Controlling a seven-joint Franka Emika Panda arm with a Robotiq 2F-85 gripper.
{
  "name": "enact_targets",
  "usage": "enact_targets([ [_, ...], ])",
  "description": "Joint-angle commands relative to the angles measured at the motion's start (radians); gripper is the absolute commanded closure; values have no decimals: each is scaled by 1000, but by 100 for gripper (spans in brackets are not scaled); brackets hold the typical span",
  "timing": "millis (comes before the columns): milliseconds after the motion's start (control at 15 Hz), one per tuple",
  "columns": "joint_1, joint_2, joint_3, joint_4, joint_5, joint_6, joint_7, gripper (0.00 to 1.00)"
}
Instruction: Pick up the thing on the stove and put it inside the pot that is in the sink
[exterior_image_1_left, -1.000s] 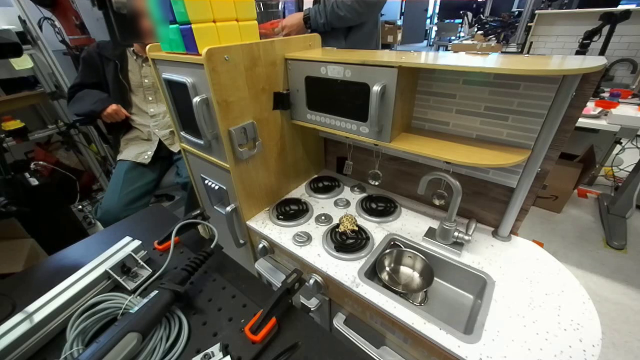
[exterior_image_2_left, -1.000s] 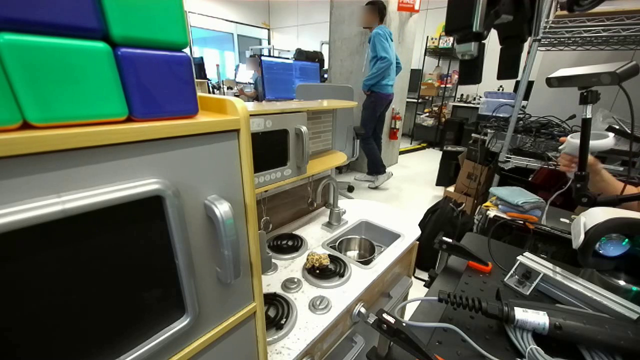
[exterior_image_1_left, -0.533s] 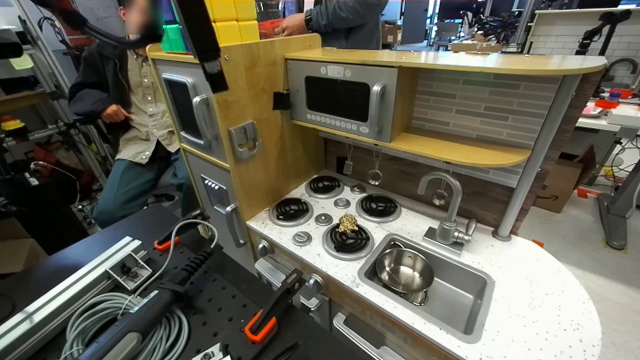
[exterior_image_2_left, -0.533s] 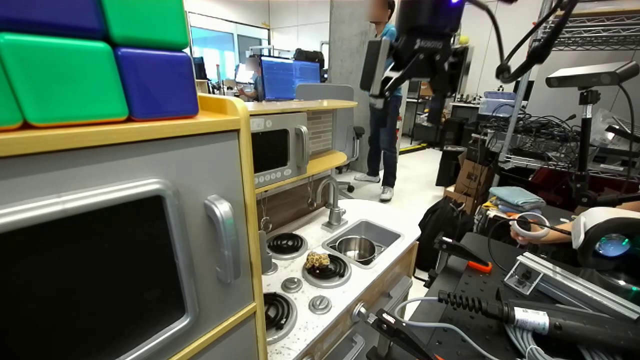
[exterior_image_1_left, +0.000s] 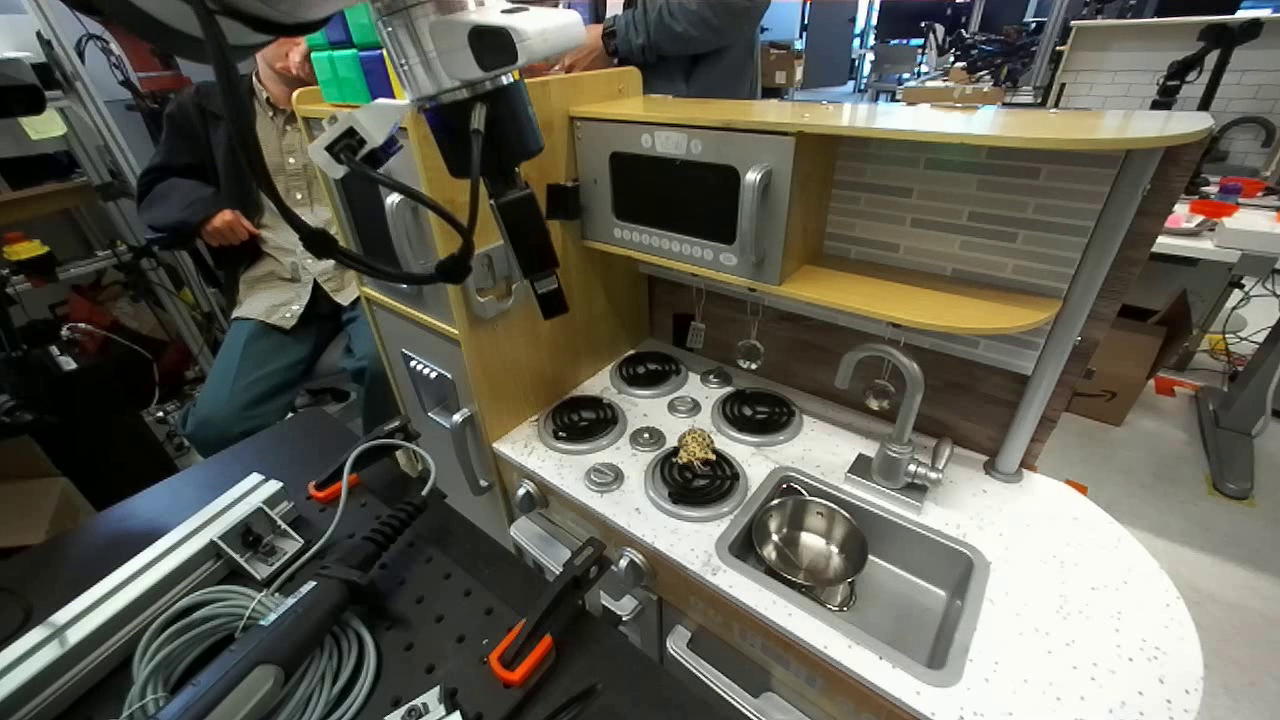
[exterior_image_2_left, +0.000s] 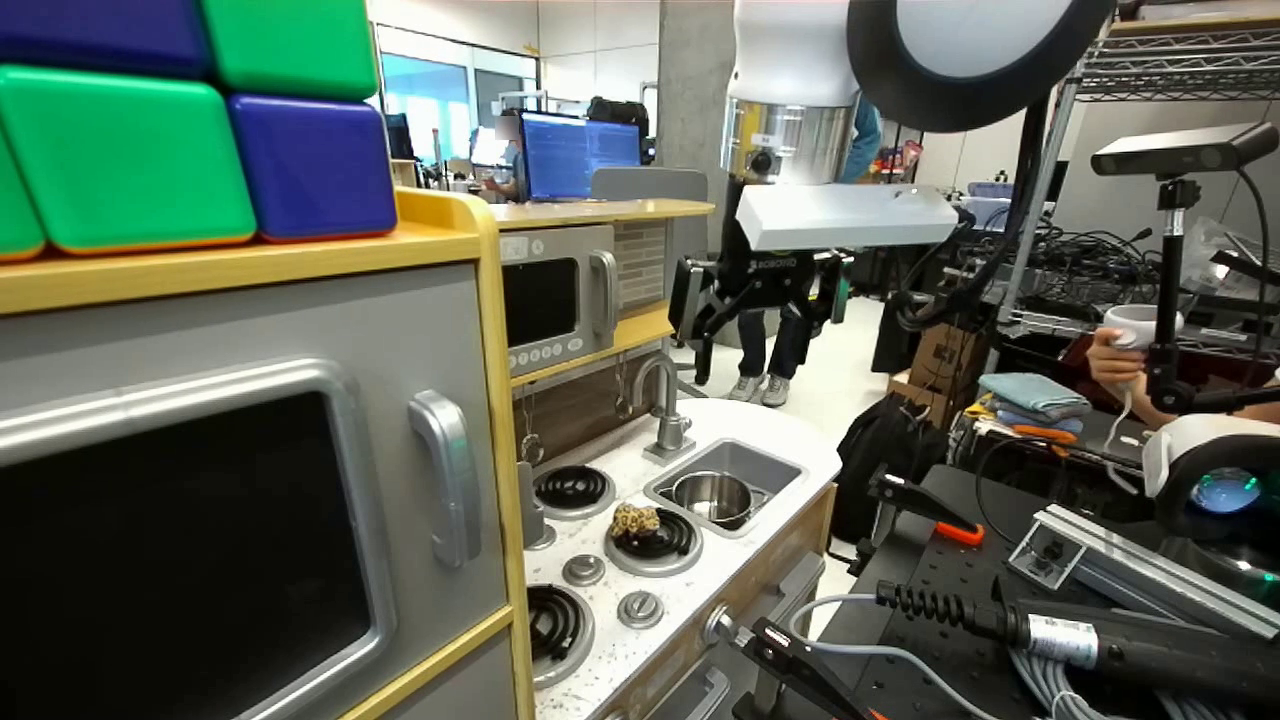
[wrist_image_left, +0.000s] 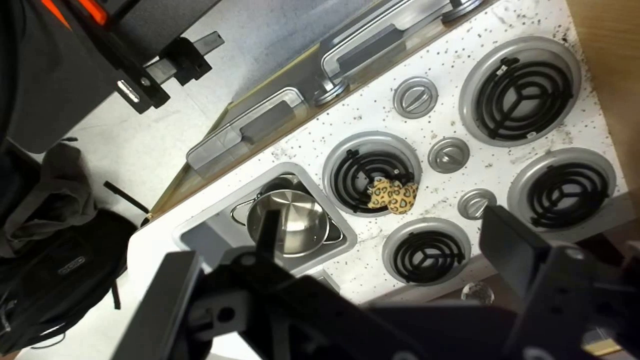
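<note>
The thing, a small yellow item with dark leopard spots, lies on the edge of a burner of the stove (exterior_image_1_left: 643, 411); it shows in both exterior views (exterior_image_1_left: 695, 447) (exterior_image_2_left: 634, 521) and in the wrist view (wrist_image_left: 392, 195). The shiny steel pot (exterior_image_1_left: 812, 542) (exterior_image_2_left: 712, 495) (wrist_image_left: 302, 207) stands upright in the grey sink (exterior_image_1_left: 925, 600) (exterior_image_2_left: 768, 468); I see nothing in it. My gripper (exterior_image_2_left: 762, 315) is open and empty, well above the counter. In the wrist view my spread fingers (wrist_image_left: 337, 235) stand apart from the thing and the pot; one finger hides part of the pot.
The faucet (exterior_image_1_left: 900, 400) rises behind the sink. A microwave (exterior_image_1_left: 685, 200) and shelf (exterior_image_1_left: 930, 295) overhang the counter's back. A tall wooden panel (exterior_image_1_left: 540, 160) borders the stove. A black table with a clamp (exterior_image_1_left: 550, 610) and coiled cable (exterior_image_1_left: 250, 650) adjoins the front.
The arm and gripper have come down into view from above and moved toward the counter. The thing and the pot have not moved. A person in the background has shifted.
</note>
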Motion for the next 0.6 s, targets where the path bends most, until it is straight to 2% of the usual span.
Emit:
enact_targets([
  [0,79,-13,-87,-12,23,13,-129,0],
  [67,30,-14,-60,-22,35,48,-231,0],
  [133,94,-4,-129,-20,47,63,-298,0],
  [333,124,39,-167,-11,122,121,-516,0],
  [533,160,94,-181,4,248,134,-750,0],
])
